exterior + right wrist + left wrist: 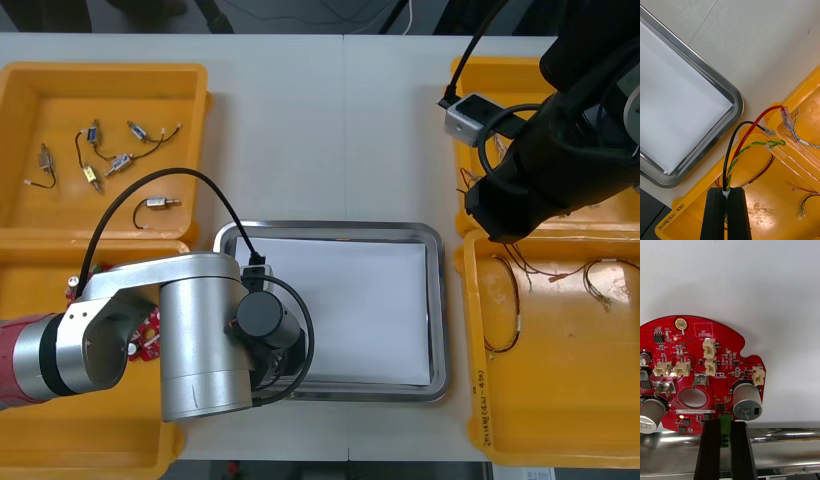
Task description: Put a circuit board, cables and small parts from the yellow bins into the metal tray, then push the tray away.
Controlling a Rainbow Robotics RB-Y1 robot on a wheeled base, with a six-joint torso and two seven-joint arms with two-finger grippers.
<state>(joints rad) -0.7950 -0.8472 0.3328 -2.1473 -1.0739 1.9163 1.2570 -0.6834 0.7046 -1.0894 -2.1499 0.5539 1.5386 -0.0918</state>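
Note:
My left gripper [725, 427] is shut on the green connector at the edge of a round red circuit board [696, 348]. The board hangs over the white inside of the metal tray [782, 450], just past its near rim. In the front view the left arm [200, 330] covers the tray's [436, 300] near left corner. My right gripper [726, 195] is shut on a cable [738, 150] of red, black and twisted green-yellow wires. It holds the cable above the near right yellow bin [763, 187], beside a corner of the tray [735, 101]. The right arm [560, 160] stands over the right bins.
The far left bin [30, 215] holds several small metal parts [118, 163] with short black leads. Another red board [150, 335] peeks out under the left arm in the near left bin. Thin cables [505, 300] lie in the near right bin [560, 400].

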